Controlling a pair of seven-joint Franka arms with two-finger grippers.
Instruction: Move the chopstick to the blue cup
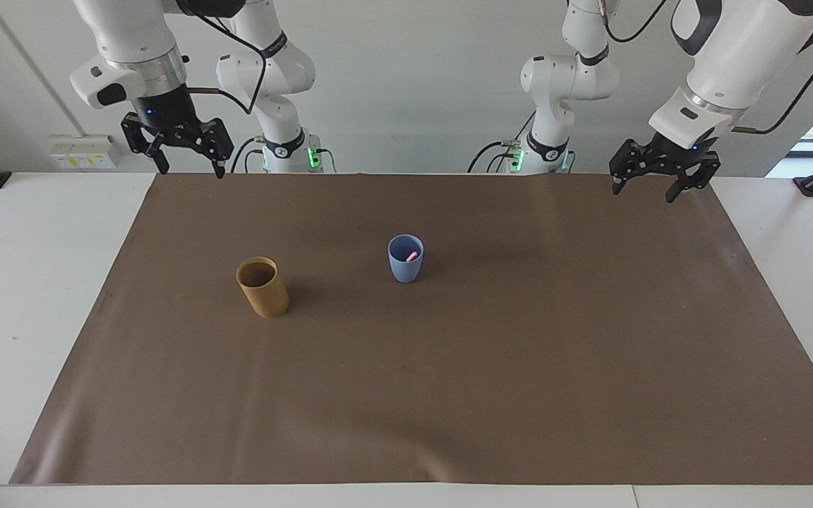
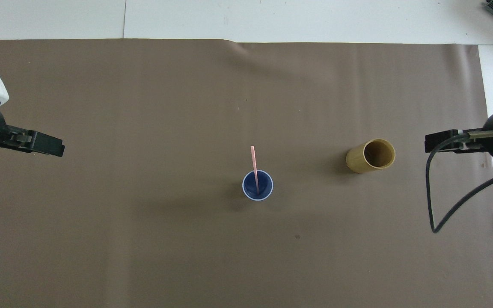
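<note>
The blue cup (image 1: 406, 258) stands upright near the middle of the brown mat and shows in the overhead view (image 2: 257, 185) too. A pale-pink chopstick (image 2: 254, 167) stands in it, its top leaning away from the robots; only its tip (image 1: 412, 255) shows in the facing view. My right gripper (image 1: 184, 152) is open and empty, raised over the mat's corner at the right arm's end, also seen in the overhead view (image 2: 443, 141). My left gripper (image 1: 650, 183) is open and empty, raised over the mat's edge at the left arm's end, where it waits (image 2: 45, 145).
A tan cylindrical cup (image 1: 262, 286) stands upright and empty beside the blue cup, toward the right arm's end (image 2: 371, 155). The brown mat (image 1: 449, 395) covers most of the white table (image 1: 18, 296). A black cable (image 2: 439, 205) hangs from the right arm.
</note>
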